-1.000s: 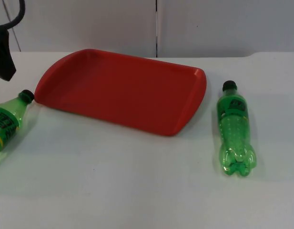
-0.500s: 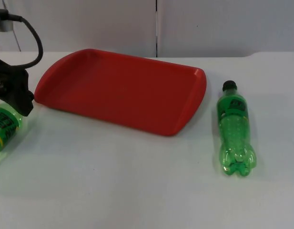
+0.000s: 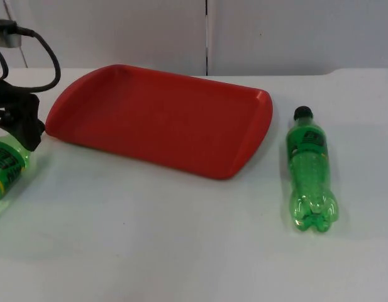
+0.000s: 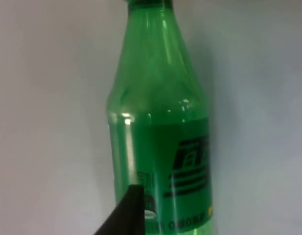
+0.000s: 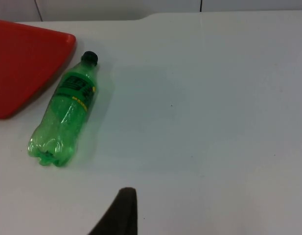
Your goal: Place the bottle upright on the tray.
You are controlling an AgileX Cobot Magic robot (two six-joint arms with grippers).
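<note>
Two green bottles lie flat on the worktop, one on each side of the red tray (image 3: pixel 162 116). Left of the tray, the left gripper (image 3: pixel 21 126) sits over the neck of the left bottle (image 3: pixel 5 170), barely shifted since half a second ago; whether its fingers have closed cannot be told. Right of the tray, the right bottle (image 3: pixel 310 170) lies unmoved, cap pointing away.
</note>
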